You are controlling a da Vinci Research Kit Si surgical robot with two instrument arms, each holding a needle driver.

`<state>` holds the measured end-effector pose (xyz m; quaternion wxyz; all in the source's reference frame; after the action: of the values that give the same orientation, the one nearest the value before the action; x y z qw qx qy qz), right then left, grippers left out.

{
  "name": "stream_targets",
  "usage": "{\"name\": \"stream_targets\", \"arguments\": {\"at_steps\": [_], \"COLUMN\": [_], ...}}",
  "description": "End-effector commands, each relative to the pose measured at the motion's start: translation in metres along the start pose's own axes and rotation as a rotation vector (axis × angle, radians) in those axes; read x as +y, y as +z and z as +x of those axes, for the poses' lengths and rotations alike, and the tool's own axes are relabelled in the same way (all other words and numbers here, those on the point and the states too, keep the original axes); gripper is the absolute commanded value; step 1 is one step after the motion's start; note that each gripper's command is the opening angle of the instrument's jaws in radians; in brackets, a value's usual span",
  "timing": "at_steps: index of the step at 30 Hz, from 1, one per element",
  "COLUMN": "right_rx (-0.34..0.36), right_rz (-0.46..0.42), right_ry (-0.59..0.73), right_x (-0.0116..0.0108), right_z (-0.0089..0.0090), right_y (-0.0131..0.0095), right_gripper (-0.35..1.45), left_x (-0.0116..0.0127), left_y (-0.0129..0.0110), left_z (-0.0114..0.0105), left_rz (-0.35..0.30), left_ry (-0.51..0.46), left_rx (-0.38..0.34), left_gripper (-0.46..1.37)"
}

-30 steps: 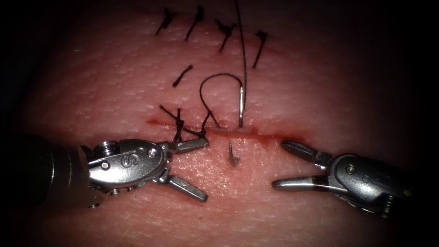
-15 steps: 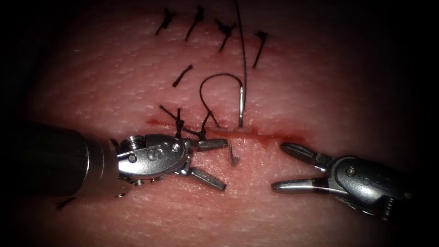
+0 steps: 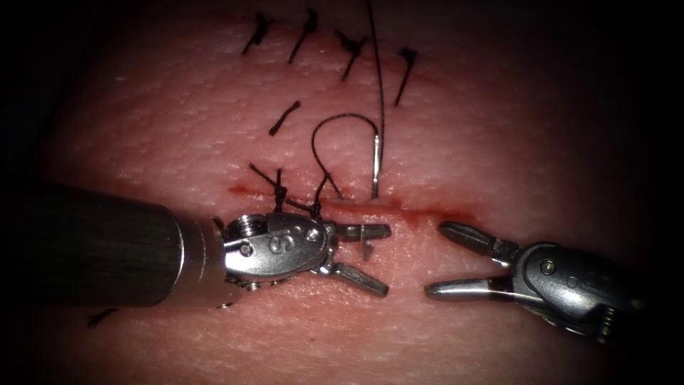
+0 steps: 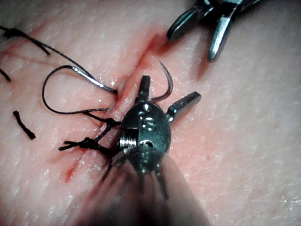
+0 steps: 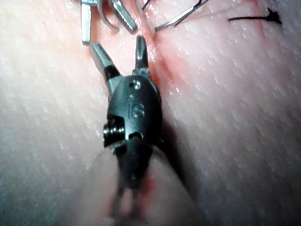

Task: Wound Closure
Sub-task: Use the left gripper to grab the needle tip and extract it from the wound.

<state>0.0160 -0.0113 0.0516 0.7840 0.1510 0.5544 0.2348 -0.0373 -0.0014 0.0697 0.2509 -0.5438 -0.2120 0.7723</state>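
Spanning the cut (image 3: 399, 209) upright: needle (image 3: 375, 167) | left gripper (image 3: 377, 260) open around tip | right gripper (image 3: 436, 258) open, empty

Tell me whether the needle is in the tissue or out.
In. The needle enters the tissue above the cut; its tip emerges below, between the left tool's open jaws.

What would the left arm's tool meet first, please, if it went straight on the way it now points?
Probably the needle's tip, standing out of the tissue between the open jaws of the left tool, which holds nothing. Beyond it is the open, empty right tool. Depth is unclear.
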Motion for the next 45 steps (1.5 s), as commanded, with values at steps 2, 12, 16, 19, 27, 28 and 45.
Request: {"name": "stream_targets", "arguments": {"at_steps": [2, 12, 16, 19, 27, 28, 45], "right_rx": [0.000, -0.003, -0.003, -0.003, 0.000, 0.000, 0.001], "right_rz": [0.000, 0.001, 0.001, 0.001, 0.001, 0.001, 0.009], "right_ry": [0.000, -0.001, -0.001, -0.001, 0.000, 0.000, -0.004], "right_x": [0.0000, -0.0001, -0.0002, -0.0002, -0.0002, -0.0002, -0.0004], "right_z": [0.0000, 0.0000, 0.0000, 0.0000, 0.0000, 0.0000, -0.0003], "right_y": [0.0000, 0.0000, 0.0000, 0.0000, 0.0000, 0.0000, 0.0004], "right_gripper": [0.48, 0.47, 0.47, 0.46, 0.44, 0.44, 0.45], "left_x": [-0.0002, -0.0013, -0.0013, -0.0011, -0.0006, -0.0005, 0.0028], "left_y": [0.0003, 0.0005, 0.0004, 0.0002, -0.0005, -0.0005, -0.0035], "left_z": [-0.0002, -0.0007, -0.0007, -0.0008, 0.0001, 0.0002, 0.0052], "left_rz": [0.005, -0.001, -0.004, -0.073, -0.171, -0.176, -0.307], "left_ry": [0.003, -0.002, -0.049, -0.086, -0.205, -0.224, -0.716], "left_rx": [0.000, -0.002, 0.003, -0.012, 0.087, 0.095, 0.195], "left_gripper": [0.63, 0.17, -0.35, -0.35, -0.35, -0.35, -0.35]}}
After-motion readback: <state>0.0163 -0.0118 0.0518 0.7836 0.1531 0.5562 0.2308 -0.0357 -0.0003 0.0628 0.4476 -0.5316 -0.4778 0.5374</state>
